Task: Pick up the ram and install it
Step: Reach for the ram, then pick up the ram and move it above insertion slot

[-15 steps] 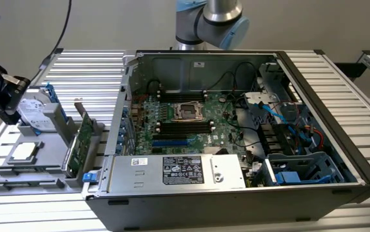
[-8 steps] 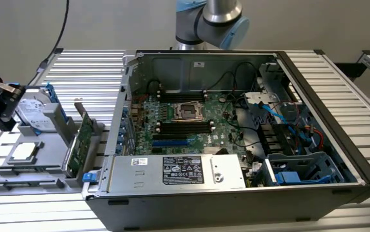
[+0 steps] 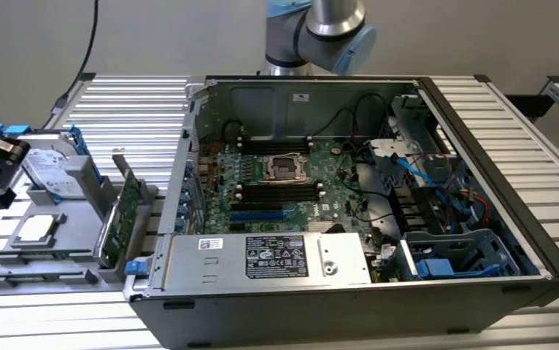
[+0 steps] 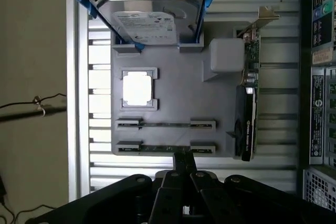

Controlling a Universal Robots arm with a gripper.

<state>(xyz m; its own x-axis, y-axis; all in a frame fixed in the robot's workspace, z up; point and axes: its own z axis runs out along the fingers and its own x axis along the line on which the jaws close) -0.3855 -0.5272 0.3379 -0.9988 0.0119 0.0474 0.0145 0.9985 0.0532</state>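
Case [image 3: 309, 321] of black and grey metal, open-sided, lying on slatted aluminium table [image 3: 133, 109], with green motherboard [image 3: 333, 197] exposed inside. Beside it, on the exterior view's left, flat grey plastic tray [image 4: 178, 77] holding spare parts. At one end of tray, silver hard drive [image 4: 147, 24] leaning in a blue bracket. Along the edge nearest the case, green expansion card [image 4: 251, 56] with metal bracket, standing on edge. Near tray middle, square silver processor [image 4: 137, 88] in its recess. Toward the other end, two slim ram sticks [image 4: 165, 125], seen edge-on, parallel in clip holders. Black gripper [image 4: 184, 158] with fingers pressed together on nothing, poised above the tray edge by the outer ram stick [image 4: 157, 148].
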